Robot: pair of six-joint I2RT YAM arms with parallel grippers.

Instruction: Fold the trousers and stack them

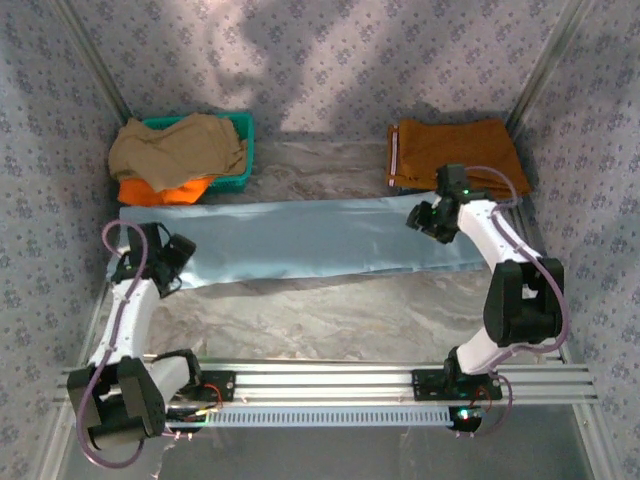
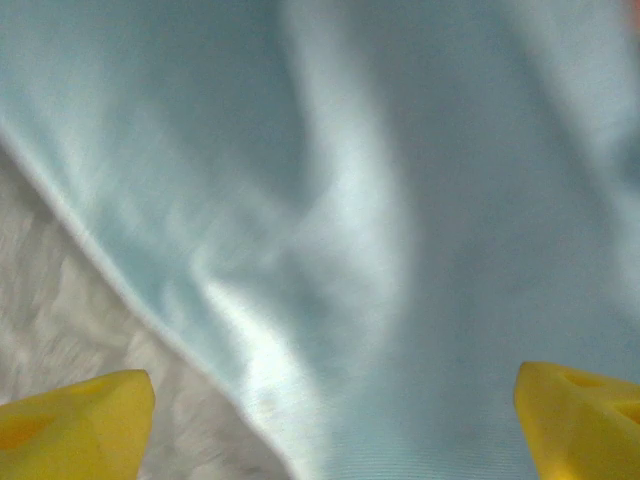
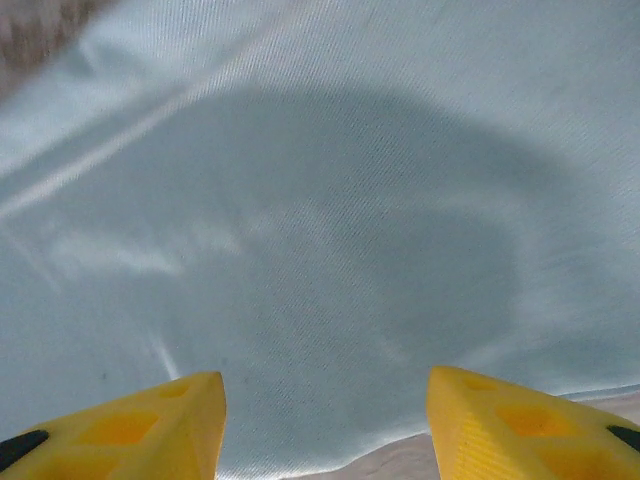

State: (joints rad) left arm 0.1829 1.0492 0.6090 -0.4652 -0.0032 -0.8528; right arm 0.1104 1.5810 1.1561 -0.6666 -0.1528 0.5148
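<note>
The pale sky-blue trousers (image 1: pixel 310 240) lie flat as a long strip across the middle of the table. My left gripper (image 1: pixel 172 260) hovers over their left end. In the left wrist view it (image 2: pixel 335 430) is open wide, above the cloth (image 2: pixel 400 220) near its lower edge, with nothing between the yellow fingertips (image 2: pixel 80 425). My right gripper (image 1: pixel 433 222) is over the right end. In the right wrist view it (image 3: pixel 325 425) is open just above the fabric (image 3: pixel 340 220), its yellow fingertips (image 3: pixel 500 420) holding nothing.
A folded rust-brown garment (image 1: pixel 455 150) lies at the back right. A teal basket (image 1: pixel 243 150) at the back left holds tan (image 1: pixel 175 145) and orange (image 1: pixel 165 190) clothes. Bare marble tabletop (image 1: pixel 330 320) stretches between the trousers and the arm bases.
</note>
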